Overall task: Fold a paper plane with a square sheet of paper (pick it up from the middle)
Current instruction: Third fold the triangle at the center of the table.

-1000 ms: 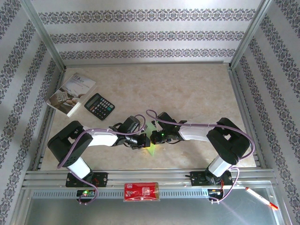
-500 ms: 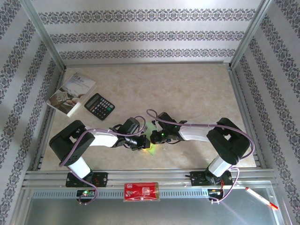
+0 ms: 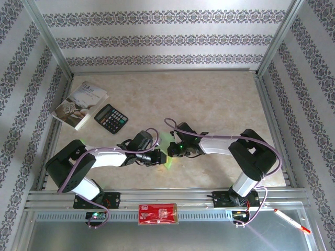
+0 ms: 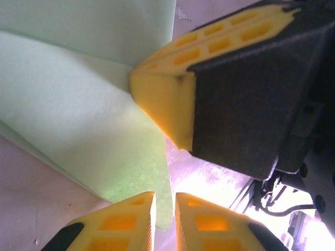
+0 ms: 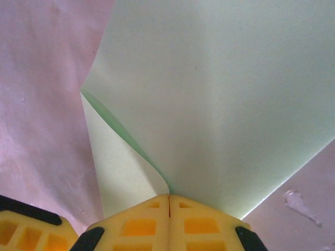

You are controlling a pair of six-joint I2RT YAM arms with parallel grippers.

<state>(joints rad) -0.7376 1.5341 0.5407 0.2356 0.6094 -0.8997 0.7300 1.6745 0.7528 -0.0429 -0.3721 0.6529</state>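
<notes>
From above, the two arms reach inward and meet over the near middle of the desk (image 3: 220,99). The light green paper (image 3: 168,148) sits between them, raised and folded rather than flat. The left end effector (image 3: 158,157) is at its near left edge and the right end effector (image 3: 173,151) is at its right side. From this height I cannot tell how the jaws stand. At the far left lie a booklet (image 3: 81,103) and, just beside it, a black calculator (image 3: 111,118). A red packet (image 3: 157,214) rests on the front rail between the arm bases. A pen (image 3: 291,220) lies at the near right.

In the left wrist view, the left end effector (image 4: 165,204) has its yellow fingers (image 4: 125,222) nearly together. A narrow corner of the paper (image 4: 78,120) dips into the slim gap between them. I cannot tell whether they grip it. The sheet spreads up and to the left in two overlapping layers above the desk (image 4: 31,209). The right end effector (image 4: 162,102) presses its yellow tip against the paper's right edge.

In the right wrist view, the right end effector (image 5: 168,203) has its jaws pressed together, pinching the paper (image 5: 225,104). The sheet fans up from the pinch, with one layer curled under on the left, above the desk (image 5: 42,78).
</notes>
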